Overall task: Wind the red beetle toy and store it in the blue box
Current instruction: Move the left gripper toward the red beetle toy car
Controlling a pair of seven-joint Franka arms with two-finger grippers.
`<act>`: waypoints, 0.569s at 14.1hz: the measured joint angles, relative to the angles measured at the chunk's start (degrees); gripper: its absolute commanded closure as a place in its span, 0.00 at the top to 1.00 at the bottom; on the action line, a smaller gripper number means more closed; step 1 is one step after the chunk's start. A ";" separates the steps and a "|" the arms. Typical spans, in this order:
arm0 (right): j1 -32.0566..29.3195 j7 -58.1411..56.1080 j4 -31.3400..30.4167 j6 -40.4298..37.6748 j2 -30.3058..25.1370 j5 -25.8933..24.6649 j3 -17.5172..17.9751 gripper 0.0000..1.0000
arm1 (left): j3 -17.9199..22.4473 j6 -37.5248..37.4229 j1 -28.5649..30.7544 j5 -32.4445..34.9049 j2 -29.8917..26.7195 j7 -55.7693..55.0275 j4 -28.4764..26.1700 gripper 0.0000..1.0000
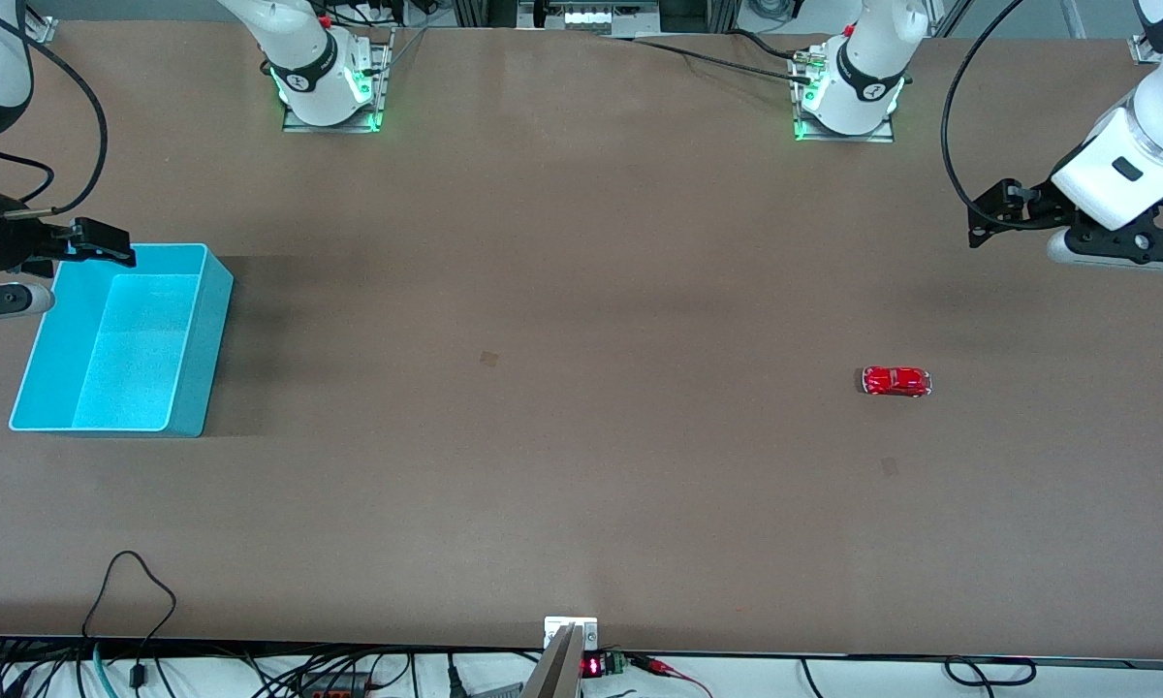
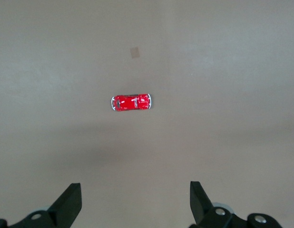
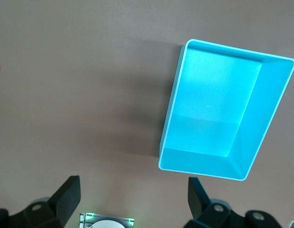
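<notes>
Left gripper [image 2: 132,204], fingers spread and high over bare table, would drop beside the red beetle toy [image 1: 895,381]; right gripper [image 3: 130,202], also spread, waits beside the empty blue box [image 1: 204,334].

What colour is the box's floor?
Speckled light blue; the box floor shows best in the right wrist view.

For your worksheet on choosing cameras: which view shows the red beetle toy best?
The left wrist view: the red beetle toy sits near its middle, unobstructed, roof and windows visible. The front view shows it smaller on the table. The right wrist view misses it.
</notes>
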 measured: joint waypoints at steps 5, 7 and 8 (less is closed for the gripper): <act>0.00 0.00 0.00 -0.12 0.00 -0.01 0.00 1.00 | 0.30 -0.81 0.06 0.00 -0.03 -0.06 0.17 1.00; 0.00 0.00 0.00 -0.18 0.00 -0.01 0.00 1.00 | 0.30 -0.89 0.06 0.00 -0.03 -0.06 0.18 1.00; 0.02 0.00 0.00 -0.23 0.00 -0.01 0.01 1.00 | 0.30 -1.52 0.06 0.00 -0.03 -0.06 0.20 1.00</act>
